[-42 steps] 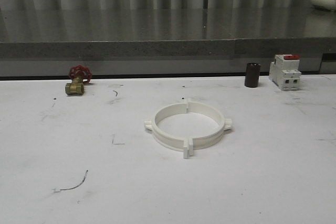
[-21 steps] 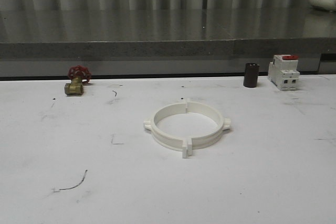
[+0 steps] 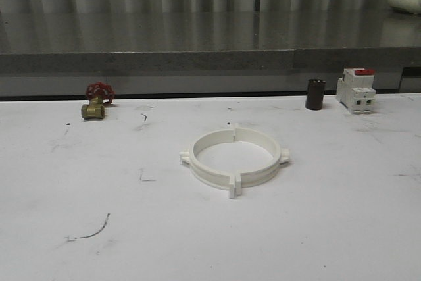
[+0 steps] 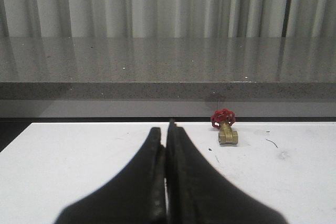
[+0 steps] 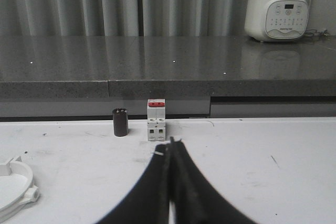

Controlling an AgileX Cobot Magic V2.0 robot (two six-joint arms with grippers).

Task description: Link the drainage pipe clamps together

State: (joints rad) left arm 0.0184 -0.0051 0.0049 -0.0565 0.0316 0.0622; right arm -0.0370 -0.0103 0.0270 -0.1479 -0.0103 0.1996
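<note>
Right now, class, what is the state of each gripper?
Left gripper: closed, holding nothing.
Right gripper: closed, holding nothing.

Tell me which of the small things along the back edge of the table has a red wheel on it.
The brass valve at the back left. The dark cylinder and the white switch stand at the back right; the switch only has a red top.
</note>
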